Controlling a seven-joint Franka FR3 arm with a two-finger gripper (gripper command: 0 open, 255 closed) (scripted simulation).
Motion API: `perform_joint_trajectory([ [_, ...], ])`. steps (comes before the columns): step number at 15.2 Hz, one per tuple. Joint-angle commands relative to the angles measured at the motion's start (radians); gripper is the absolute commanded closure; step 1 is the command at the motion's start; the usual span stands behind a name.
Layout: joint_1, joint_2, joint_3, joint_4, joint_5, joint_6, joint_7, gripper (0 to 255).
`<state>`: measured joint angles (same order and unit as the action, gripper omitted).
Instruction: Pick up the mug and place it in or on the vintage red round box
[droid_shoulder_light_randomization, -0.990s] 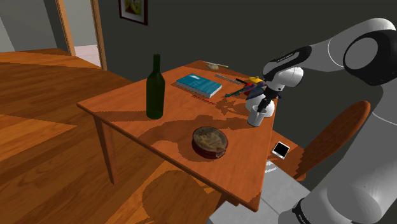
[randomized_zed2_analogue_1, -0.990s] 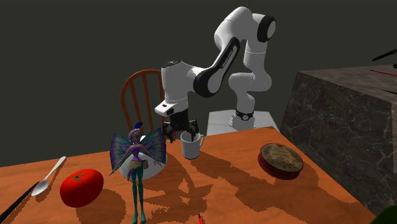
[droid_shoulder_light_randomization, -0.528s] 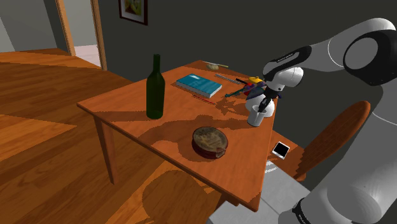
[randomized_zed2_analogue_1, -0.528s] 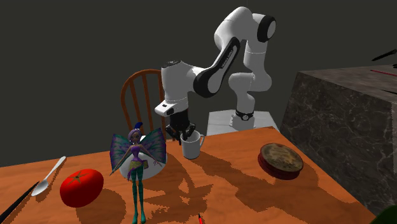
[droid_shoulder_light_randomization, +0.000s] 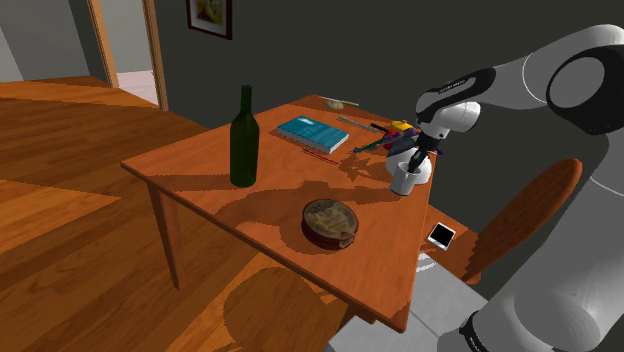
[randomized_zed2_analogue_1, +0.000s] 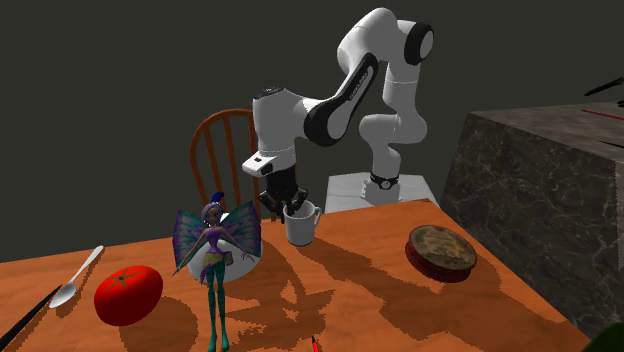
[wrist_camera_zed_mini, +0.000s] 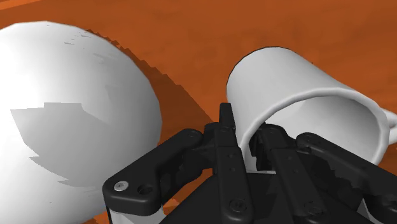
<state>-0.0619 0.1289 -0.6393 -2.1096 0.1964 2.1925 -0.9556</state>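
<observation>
Pincer (wrist_camera_zed_mini: 248, 145) closed down narrow on the wall of the mug (wrist_camera_zed_mini: 299, 95): one finger inside the rim, the other against the outside, wall pinched between them. The same grip shows from the second exterior view, with the pincer (randomized_zed2_analogue_1: 289, 207) coming down from above onto the rim of the white mug (randomized_zed2_analogue_1: 300, 228).

I place the mug (droid_shoulder_light_randomization: 404, 181) by the worktop (droid_shoulder_light_randomization: 200, 175) edge that faces the chair (droid_shoulder_light_randomization: 520, 215) and the stand, toward that edge's far corner. I can't tell whether its base rests on the wood or has cleared it. Pincer (droid_shoulder_light_randomization: 410, 166) sits directly over it.

Just beside the mug there is a large white rounded shape (wrist_camera_zed_mini: 70, 127); I can't make out what it is.

Round box (droid_shoulder_light_randomization: 330, 222) lies further along the same edge toward the near corner and a little inboard, apart from the mug. It has a mottled brown lid and a dark reddish wall (randomized_zed2_analogue_1: 441, 250).

Fairy figurine (randomized_zed2_analogue_1: 213, 255) stands upright near the mug, on the side away from the box. Beyond it lie a red tomato (randomized_zed2_analogue_1: 128, 294) and then a spoon (randomized_zed2_analogue_1: 78, 278).

Dark green bottle (droid_shoulder_light_randomization: 243, 140) stands upright toward the opposite edge, well apart from the mug. Blue book (droid_shoulder_light_randomization: 312, 133) lies flat toward the far corner.
</observation>
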Motion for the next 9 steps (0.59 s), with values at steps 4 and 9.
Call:
perform_joint_trajectory([
  [4, 0.006, -0.039, -0.006, 0.028, -0.035, -0.057, 0.026, 255],
  [9, 0.010, -0.073, -0.008, 0.064, -0.063, -0.118, 0.050, 255],
])
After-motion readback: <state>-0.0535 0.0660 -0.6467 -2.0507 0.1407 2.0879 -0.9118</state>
